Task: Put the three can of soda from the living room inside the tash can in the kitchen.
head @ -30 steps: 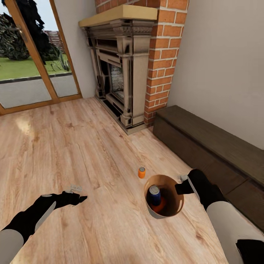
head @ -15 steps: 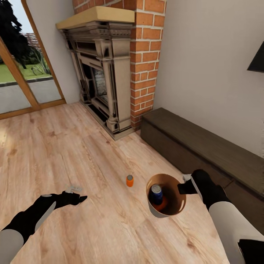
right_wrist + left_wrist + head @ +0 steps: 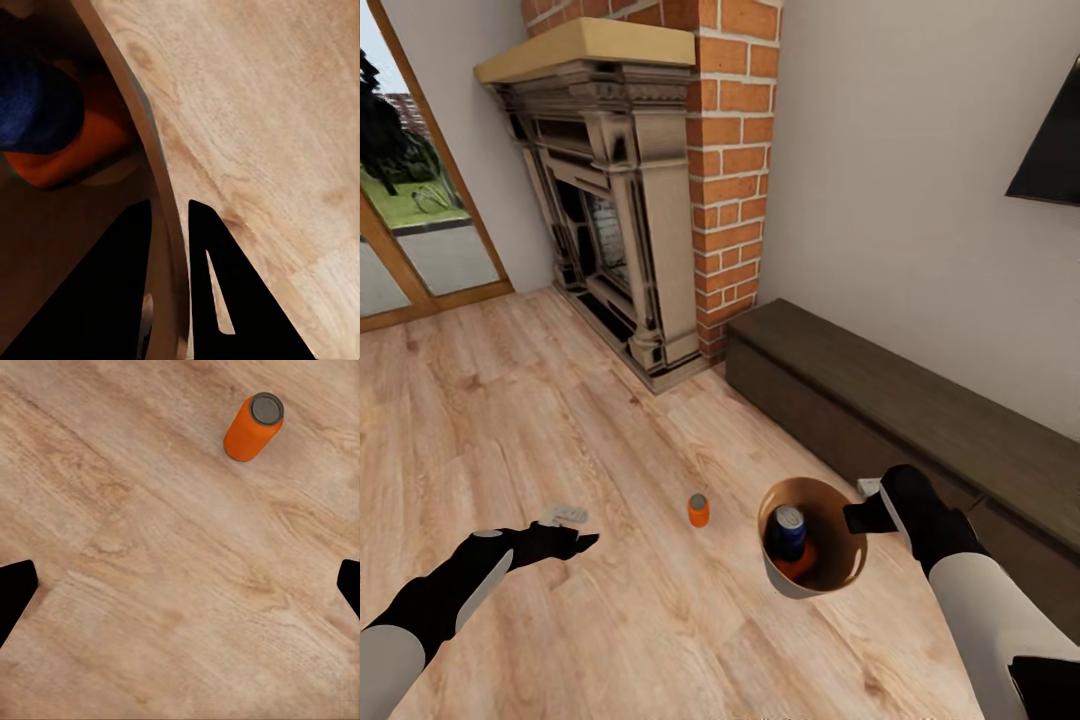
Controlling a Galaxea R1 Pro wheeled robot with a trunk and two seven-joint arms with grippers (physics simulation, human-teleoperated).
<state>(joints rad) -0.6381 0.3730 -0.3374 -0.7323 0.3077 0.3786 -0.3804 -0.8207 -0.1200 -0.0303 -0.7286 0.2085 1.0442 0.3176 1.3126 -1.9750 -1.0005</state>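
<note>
One orange can of soda (image 3: 699, 510) (image 3: 254, 426) stands upright on the wood floor of the living room, between my two arms. My right gripper (image 3: 857, 517) (image 3: 169, 204) is shut on the rim of the tash can (image 3: 815, 497), one finger inside the wall (image 3: 142, 127) and one outside. The bin hangs just above the floor. Inside it are a dark blue can (image 3: 788, 530) (image 3: 34, 105) and an orange can (image 3: 800, 567) (image 3: 82, 150). My left gripper (image 3: 575, 543) (image 3: 184, 577) hovers open over bare floor, to the left of the standing can.
A brick-and-beige fireplace (image 3: 620, 200) stands ahead at the left. The long dark low cabinet (image 3: 900, 410) runs along the right wall, close behind my right arm. A black TV corner (image 3: 1055, 140) hangs above it. Glass doors (image 3: 400, 230) are at the far left.
The view has swung to the right, so the fireplace and doors slid left and the TV came in. The floor can now sits further left of the bin. Both arms keep their pose.
</note>
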